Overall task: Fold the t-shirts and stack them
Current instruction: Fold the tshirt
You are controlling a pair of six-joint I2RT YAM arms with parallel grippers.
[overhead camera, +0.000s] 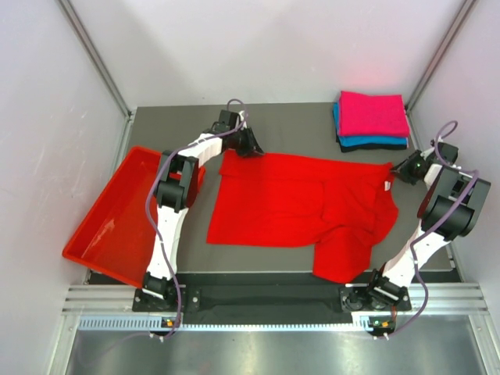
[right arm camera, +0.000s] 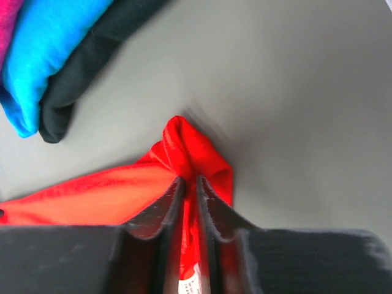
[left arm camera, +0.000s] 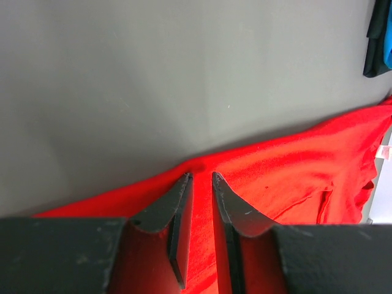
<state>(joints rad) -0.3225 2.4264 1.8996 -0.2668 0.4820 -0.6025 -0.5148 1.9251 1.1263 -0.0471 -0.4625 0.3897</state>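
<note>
Top external shows left arm (overhead camera: 176, 187) and right arm (overhead camera: 449, 207), jaws each pinching the red t-shirt (overhead camera: 297, 199) at its far edge, presumably to fold it nearward before it joins the stack (overhead camera: 373, 117)

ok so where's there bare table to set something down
Bare grey tabletop runs along the far edge, between the left gripper and the folded pink, blue and black shirt stack. The spread bright red t-shirt covers the middle; the red plastic tray fills the left.

Overhead view, close wrist views, sharing red t-shirt (overhead camera: 297, 195)
</note>
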